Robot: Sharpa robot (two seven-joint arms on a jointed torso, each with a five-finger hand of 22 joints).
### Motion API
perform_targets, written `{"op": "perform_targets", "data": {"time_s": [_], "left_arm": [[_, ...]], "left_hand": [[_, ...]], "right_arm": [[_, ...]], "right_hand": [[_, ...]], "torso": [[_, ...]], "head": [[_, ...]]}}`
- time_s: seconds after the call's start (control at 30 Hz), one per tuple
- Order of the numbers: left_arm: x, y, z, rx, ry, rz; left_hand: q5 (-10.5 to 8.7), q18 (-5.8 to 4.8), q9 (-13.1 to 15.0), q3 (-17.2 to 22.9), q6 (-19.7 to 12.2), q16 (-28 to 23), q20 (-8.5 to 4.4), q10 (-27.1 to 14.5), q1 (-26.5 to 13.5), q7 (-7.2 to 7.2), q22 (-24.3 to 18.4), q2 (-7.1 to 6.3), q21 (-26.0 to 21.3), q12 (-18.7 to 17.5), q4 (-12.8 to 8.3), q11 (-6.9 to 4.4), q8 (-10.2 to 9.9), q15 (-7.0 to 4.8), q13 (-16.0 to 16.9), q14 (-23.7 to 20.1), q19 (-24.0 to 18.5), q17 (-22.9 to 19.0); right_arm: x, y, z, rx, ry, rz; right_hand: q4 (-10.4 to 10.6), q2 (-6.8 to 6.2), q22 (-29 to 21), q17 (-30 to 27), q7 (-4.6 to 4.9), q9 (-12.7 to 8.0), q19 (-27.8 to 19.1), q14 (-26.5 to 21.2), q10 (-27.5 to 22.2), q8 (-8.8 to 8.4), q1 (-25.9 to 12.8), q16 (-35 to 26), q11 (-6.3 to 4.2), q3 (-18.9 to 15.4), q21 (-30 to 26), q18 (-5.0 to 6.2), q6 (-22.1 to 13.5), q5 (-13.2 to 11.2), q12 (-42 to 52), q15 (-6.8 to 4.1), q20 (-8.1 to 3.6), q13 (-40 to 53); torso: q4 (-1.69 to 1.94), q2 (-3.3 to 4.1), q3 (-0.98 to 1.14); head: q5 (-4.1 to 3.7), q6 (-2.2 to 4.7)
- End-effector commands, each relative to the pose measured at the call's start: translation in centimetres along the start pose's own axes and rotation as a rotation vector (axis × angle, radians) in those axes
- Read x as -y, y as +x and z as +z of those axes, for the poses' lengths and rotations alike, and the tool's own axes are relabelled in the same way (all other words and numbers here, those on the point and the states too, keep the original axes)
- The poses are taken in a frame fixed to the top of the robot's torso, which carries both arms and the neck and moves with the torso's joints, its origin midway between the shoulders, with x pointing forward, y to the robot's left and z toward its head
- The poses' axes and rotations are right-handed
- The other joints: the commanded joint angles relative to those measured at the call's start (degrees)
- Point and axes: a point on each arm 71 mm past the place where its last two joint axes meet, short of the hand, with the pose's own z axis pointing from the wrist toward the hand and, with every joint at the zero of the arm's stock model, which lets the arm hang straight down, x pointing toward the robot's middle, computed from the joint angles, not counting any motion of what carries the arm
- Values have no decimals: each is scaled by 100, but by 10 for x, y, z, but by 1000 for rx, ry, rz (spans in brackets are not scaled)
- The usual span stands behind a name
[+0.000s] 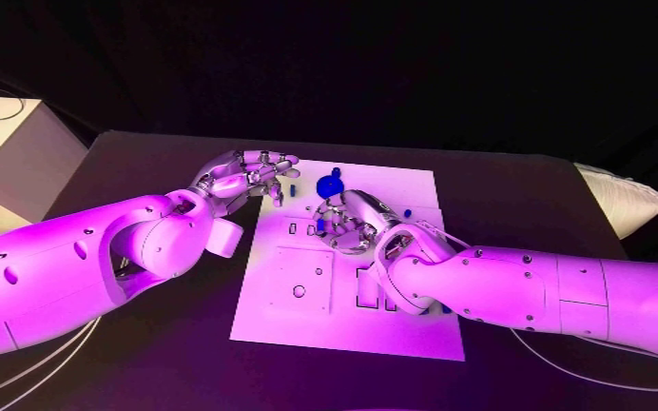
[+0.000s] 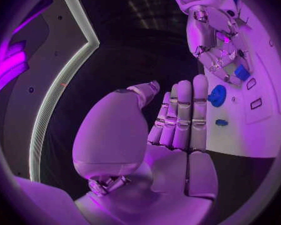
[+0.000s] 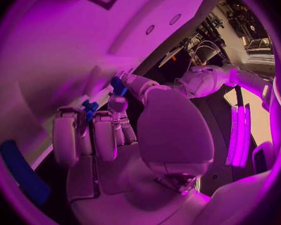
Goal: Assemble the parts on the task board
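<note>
Right hand (image 1: 350, 221) grasps a small blue part (image 2: 242, 72) over the task board (image 1: 343, 321), round blue part (image 1: 329, 185) at its 12 o'clock; left hand (image 1: 250, 178) released; misalignment risks jamming.

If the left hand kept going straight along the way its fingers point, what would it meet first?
Probably the round blue part on the white task board: in the left wrist view the left hand has its fingertips ending just short of it. Depth is unclear.

task board (image 1: 343, 311) mid-table (image 1: 137, 159) | round part (image 1: 329, 185) on board's far end
</note>
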Motion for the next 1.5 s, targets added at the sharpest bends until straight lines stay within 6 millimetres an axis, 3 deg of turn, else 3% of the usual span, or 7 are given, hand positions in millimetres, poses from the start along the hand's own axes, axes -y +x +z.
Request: {"op": "perform_targets", "data": {"time_s": [0.03,0.9,1.0,1.03,1.1,1.17,1.5], "left_arm": [[0,3,1,-24,4,-5],[0,2,0,-20,3,-4],[0,2,0,-20,3,-4],[0,2,0,-20,3,-4],[0,2,0,-20,3,-4],[0,1,0,-19,3,-4],[0,1,0,-18,2,-4]], "left_hand": [[21,94,9,9,-31,24,-4,-32,-7,43,8,67,36,26,-27,-1,21,-23,8,-10,-24,-1],[21,94,9,9,-31,24,-4,-32,-7,43,8,67,36,26,-27,-1,21,-23,8,-10,-24,-1],[21,94,9,9,-31,24,-4,-32,-7,43,8,67,36,26,-27,-1,21,-23,8,-10,-24,-1],[21,94,9,9,-31,24,-4,-32,-7,43,8,67,36,26,-27,-1,21,-23,8,-10,-24,-1],[21,94,9,9,-31,24,-4,-32,-7,43,8,67,36,26,-27,-1,21,-23,8,-10,-24,-1],[21,94,9,9,-31,24,-4,-32,-7,43,8,67,36,26,-27,-1,21,-23,8,-10,-24,-1],[21,94,9,9,-31,24,-4,-32,-7,43,8,67,36,26,-27,-1,21,-23,8,-10,-24,-1]], "right_arm": [[1,4,1,-29,3,-23],[-2,5,-1,-1,-29,-7],[-4,4,-2,7,-46,7],[-5,4,-2,7,-51,12],[-5,4,-3,8,-59,19],[-6,4,-3,8,-65,23],[-4,4,-4,-10,-65,28]], "right_hand": [[3,37,908,945,2,-1,288,458,14,4,-20,29,3,-32,24,-16,-27,-37,13,-37,-45,5],[2,41,929,966,-1,-8,298,464,-38,3,-19,46,0,-28,51,-22,-34,-40,8,-38,-44,-9],[-5,55,898,944,3,-13,278,456,-587,8,6,27,0,29,0,-11,-32,-19,-651,-38,-45,-599],[-4,45,848,906,10,-16,247,444,-996,12,8,-5,5,78,-80,6,-43,-19,-1243,-33,-41,-1123],[15,19,731,768,25,-14,175,399,-1163,25,-6,-122,32,179,-264,45,-66,-22,-1719,-21,-28,-1494],[21,-30,683,703,53,5,144,377,-1147,64,-21,-180,67,282,-352,61,-89,-27,-2357,10,-5,-2086],[5,-63,545,515,126,15,56,301,-1208,126,-64,-338,184,277,-605,109,-126,-43,-3270,110,82,-3038]], "torso": [[9,1,2],[0,0,9],[0,-3,7],[1,-2,5],[0,-2,7],[-1,-2,5],[-3,-1,3]], "head": [[2,-15],[3,-16],[7,-15],[8,-15],[12,-16],[13,-16],[9,-11]]}}
